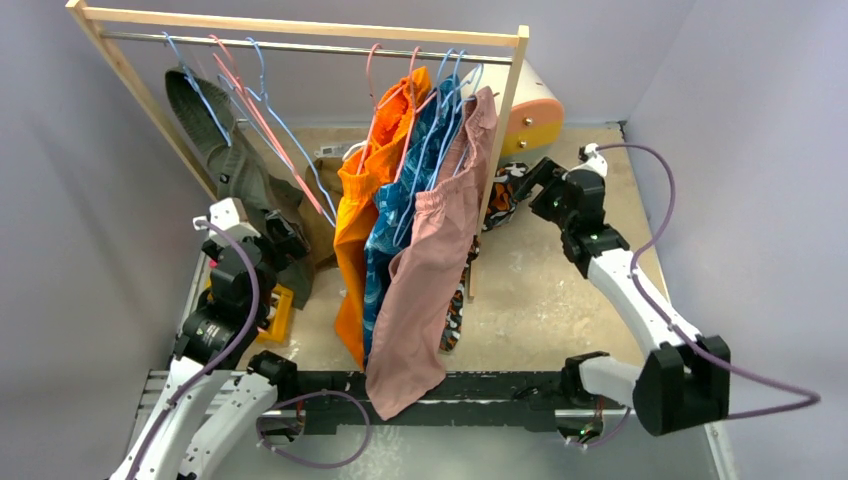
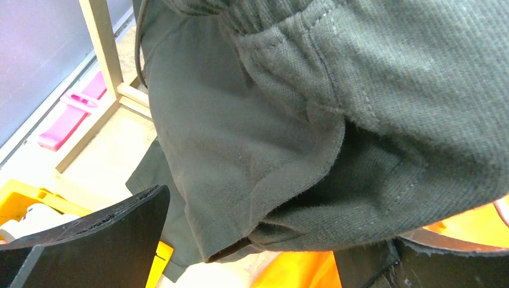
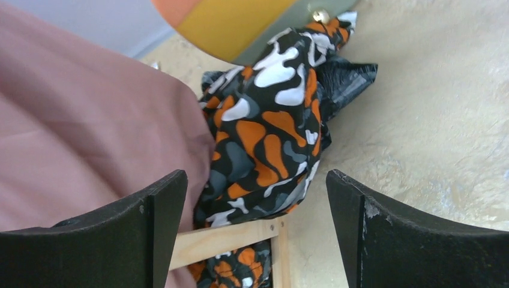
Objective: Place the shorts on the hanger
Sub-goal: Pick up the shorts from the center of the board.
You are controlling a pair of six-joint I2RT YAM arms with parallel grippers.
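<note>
The camouflage shorts [image 1: 500, 196] lie crumpled on the table by the rack's right foot, partly under its wooden base bar; they fill the middle of the right wrist view [image 3: 264, 132]. My right gripper [image 1: 532, 186] is open just beside and above them, its jaws wide apart and holding nothing [image 3: 255, 204]. An empty light-blue hanger [image 1: 292, 145] hangs on the rail left of centre. My left gripper [image 1: 285, 240] is open and empty [image 2: 258, 246], close against a hanging dark green garment [image 2: 300, 120].
The wooden rack [image 1: 300, 28] holds orange shorts [image 1: 365, 200], blue patterned shorts [image 1: 400, 210] and dusty-pink shorts [image 1: 430, 270], plus pink-red hangers [image 1: 265, 115]. An orange-yellow padded object [image 1: 530, 110] stands behind the rack's right post. A yellow box [image 1: 280, 310] sits at the left.
</note>
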